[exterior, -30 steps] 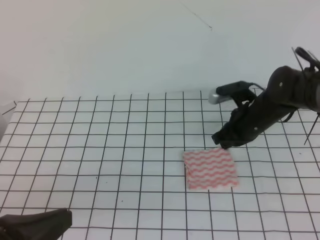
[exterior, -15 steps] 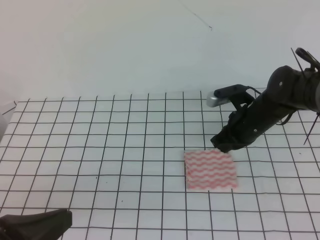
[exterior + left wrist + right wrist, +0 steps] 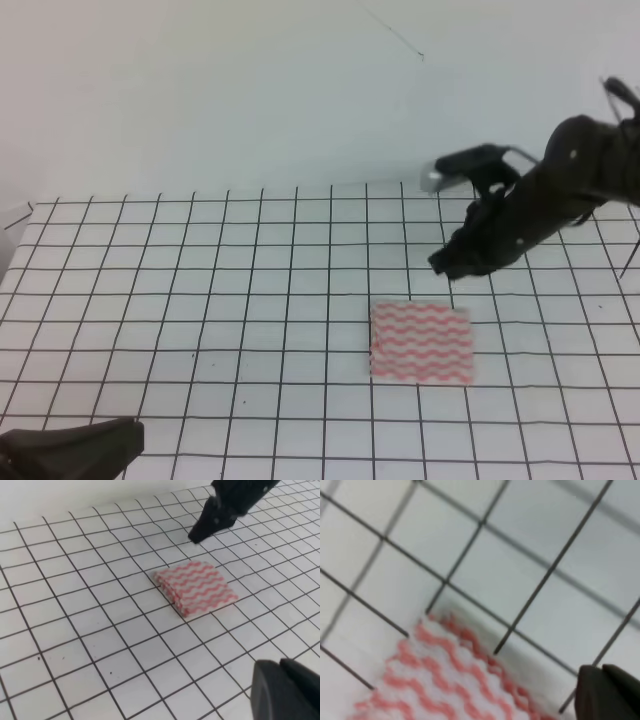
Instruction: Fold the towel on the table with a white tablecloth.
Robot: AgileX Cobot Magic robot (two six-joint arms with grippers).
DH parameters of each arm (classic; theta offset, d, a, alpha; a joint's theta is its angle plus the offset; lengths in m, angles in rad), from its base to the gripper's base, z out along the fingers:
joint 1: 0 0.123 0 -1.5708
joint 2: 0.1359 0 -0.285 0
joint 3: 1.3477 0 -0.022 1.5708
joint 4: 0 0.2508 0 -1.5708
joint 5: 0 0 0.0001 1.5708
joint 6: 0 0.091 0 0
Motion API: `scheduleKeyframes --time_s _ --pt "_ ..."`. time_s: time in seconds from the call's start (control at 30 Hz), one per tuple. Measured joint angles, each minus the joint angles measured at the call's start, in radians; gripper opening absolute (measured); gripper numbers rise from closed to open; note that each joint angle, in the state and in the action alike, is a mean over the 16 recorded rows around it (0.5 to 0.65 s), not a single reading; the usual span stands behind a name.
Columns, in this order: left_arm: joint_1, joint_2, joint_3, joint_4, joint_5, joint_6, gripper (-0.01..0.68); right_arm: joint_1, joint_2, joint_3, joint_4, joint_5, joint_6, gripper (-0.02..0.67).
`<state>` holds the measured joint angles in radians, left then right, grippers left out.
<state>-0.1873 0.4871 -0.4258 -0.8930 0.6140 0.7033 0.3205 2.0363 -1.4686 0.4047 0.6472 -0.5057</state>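
The towel [image 3: 421,342], pink-red and white wavy stripes, lies folded into a small layered rectangle on the table's white grid tablecloth [image 3: 200,300]. The left wrist view shows the towel [image 3: 196,588] with its stacked edges facing left. My right gripper [image 3: 445,262] hovers just beyond the towel's far edge, lifted off the cloth, fingers together and holding nothing; it also shows as the right gripper [image 3: 197,534] in the left wrist view. The right wrist view has the towel's corner [image 3: 435,680] below its fingertips [image 3: 605,692]. My left gripper [image 3: 70,450] rests low at the front left, shut and far from the towel.
The tablecloth [image 3: 75,630] stretches around the towel on all sides, with a few tiny dark specks [image 3: 60,656]. A plain pale wall [image 3: 250,90] rises behind the table's far edge.
My right gripper has lifted up and back from the towel's far edge. The towel lies flat where it was. The left arm has not moved.
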Motion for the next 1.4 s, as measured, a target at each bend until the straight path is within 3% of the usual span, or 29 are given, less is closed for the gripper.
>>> scheduleKeyframes --time_s 0.43,0.67,1.03,1.4 --pt "0.000 0.000 0.000 -0.003 -0.087 -0.001 -0.001 0.000 -0.486 0.004 -0.033 -0.033 -0.064 -0.001" --pt "0.000 0.024 0.000 -0.023 -0.150 0.000 -0.001 0.000 -0.806 0.068 -0.116 -0.055 -0.025 -0.001" --pt "0.000 0.133 0.000 -0.218 -0.165 0.141 -0.001 0.000 -1.236 0.421 -0.245 -0.183 0.093 -0.001" --pt "0.000 0.202 0.000 -0.453 -0.160 0.363 -0.001 0.000 -1.505 0.801 -0.293 -0.217 0.101 -0.001"
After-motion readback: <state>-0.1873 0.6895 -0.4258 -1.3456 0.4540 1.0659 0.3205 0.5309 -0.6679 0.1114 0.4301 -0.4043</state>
